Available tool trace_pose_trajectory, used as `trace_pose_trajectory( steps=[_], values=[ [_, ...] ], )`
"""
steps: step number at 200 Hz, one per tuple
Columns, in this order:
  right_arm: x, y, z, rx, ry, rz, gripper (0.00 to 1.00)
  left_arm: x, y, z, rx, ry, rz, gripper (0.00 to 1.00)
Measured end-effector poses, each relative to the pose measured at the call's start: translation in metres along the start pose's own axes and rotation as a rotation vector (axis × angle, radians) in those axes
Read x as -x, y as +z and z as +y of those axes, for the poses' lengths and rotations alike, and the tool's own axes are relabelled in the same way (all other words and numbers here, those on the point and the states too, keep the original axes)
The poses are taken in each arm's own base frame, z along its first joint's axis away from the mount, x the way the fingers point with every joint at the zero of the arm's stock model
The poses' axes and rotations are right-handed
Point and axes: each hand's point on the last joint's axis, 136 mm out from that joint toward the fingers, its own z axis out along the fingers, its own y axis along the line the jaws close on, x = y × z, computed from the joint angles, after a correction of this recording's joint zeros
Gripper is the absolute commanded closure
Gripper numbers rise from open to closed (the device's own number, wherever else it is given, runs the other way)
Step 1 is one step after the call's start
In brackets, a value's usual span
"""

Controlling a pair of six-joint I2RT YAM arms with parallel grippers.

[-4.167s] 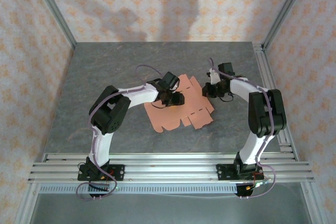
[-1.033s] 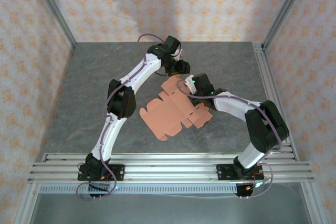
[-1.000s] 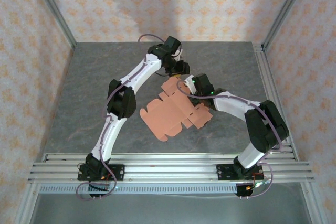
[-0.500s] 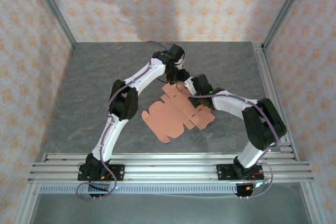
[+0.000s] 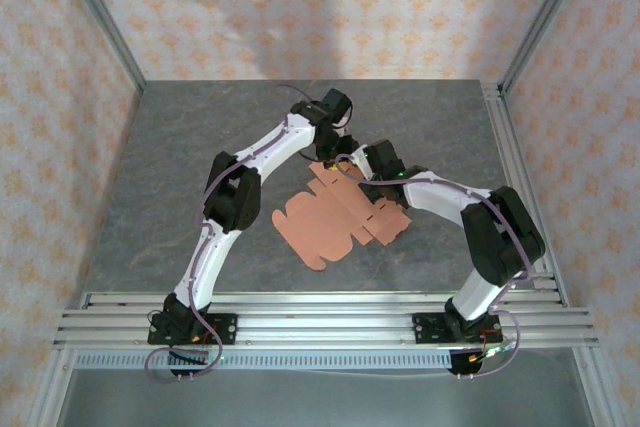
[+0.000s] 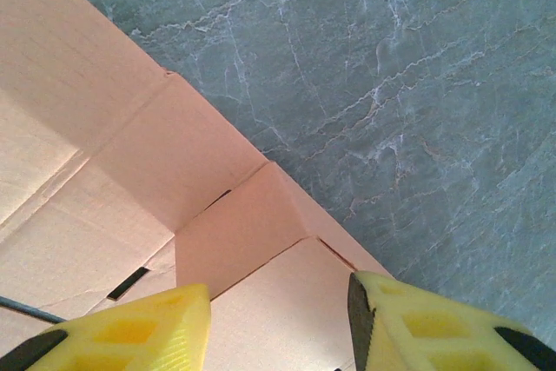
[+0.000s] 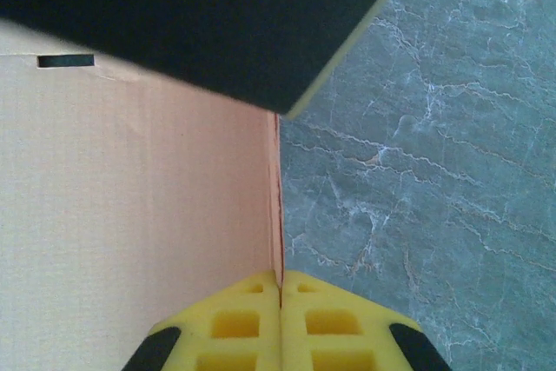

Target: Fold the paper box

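The paper box [image 5: 325, 222] is a salmon-pink die-cut sheet lying mostly flat mid-table, with its far corner lifted. My right gripper [image 5: 353, 163] holds the sheet's right-hand edge. In the right wrist view its yellow fingers [image 7: 280, 288] are shut on the thin card edge [image 7: 274, 215], which runs straight into the seam between them. My left gripper [image 5: 335, 147] hangs just behind it over the far corner. In the left wrist view the left gripper [image 6: 278, 327] is open, its yellow fingertips [image 6: 130, 327] apart over a creased flap [image 6: 243, 232] of the sheet.
Grey marbled tabletop [image 5: 200, 147] surrounds the sheet, with aluminium rails along the near edge [image 5: 320, 317] and the right side [image 5: 520, 147]. Patterned walls close in the back and sides. The left gripper's dark body [image 7: 200, 23] sits close above the right fingers.
The left gripper has risen and is now over the sheet's far corner, next to the right gripper. The sheet has shifted slightly toward the near edge. The right gripper stays shut on the card.
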Motion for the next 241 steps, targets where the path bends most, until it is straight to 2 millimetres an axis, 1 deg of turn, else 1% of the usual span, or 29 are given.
trace_pose_trajectory(
  steps=[36,54,89,114,162,174,192,212,241],
  values=[
    [0.0,-0.001,-0.002,-0.007,0.0,0.004,1.0,0.0,0.0,-0.001,-0.005,-0.027,-0.001,0.53],
    [0.0,-0.001,-0.002,-0.011,0.0,0.008,1.0,0.001,0.0,-0.001,-0.005,-0.031,-0.001,0.48],
    [0.0,-0.001,-0.005,-0.023,0.0,0.012,1.0,0.002,0.0,0.001,0.004,-0.018,-0.008,0.47],
    [0.0,-0.001,-0.005,-0.023,-0.001,0.01,1.0,0.005,-0.003,0.003,0.021,0.013,-0.028,0.42],
    [0.013,-0.003,-0.006,-0.027,0.004,-0.032,1.0,0.019,-0.021,0.006,0.023,0.07,-0.072,0.32],
    [0.017,-0.004,-0.006,-0.028,0.007,-0.046,1.0,0.027,-0.027,0.004,0.021,0.083,-0.085,0.3],
    [0.024,-0.006,-0.005,-0.021,0.002,-0.066,1.0,0.042,-0.033,-0.002,-0.005,0.094,-0.119,0.24],
    [0.024,-0.007,0.001,-0.005,-0.016,-0.063,1.0,0.048,-0.031,-0.007,-0.02,0.106,-0.133,0.2],
    [0.02,-0.007,0.004,0.005,-0.026,-0.046,1.0,0.051,-0.028,-0.009,-0.027,0.137,-0.137,0.21]
  ],
)
